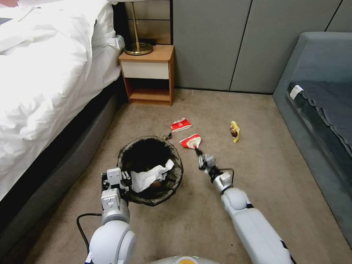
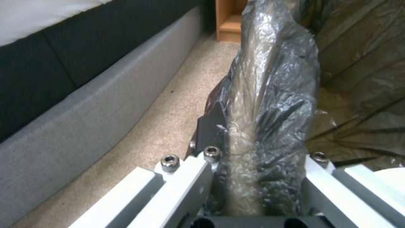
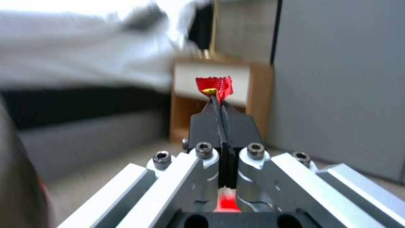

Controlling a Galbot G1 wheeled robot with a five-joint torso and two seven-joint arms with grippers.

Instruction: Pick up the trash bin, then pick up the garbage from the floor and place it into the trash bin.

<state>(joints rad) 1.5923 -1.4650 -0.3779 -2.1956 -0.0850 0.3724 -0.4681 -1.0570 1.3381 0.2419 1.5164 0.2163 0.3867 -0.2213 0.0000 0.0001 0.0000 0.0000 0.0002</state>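
The trash bin (image 1: 150, 169) is held by its bagged rim in the left gripper (image 1: 124, 180), fingers clamped, so the small red wrapper (image 1: 191, 141) pinched by the right gripper (image 1: 200, 157) at its two o'clock can be dropped in.

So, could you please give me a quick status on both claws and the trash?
Left claw shut on trash bin rim. Right claw shut on small red wrapper. Two red-and-white pieces and yellow wrapper on floor. Nothing in the way.
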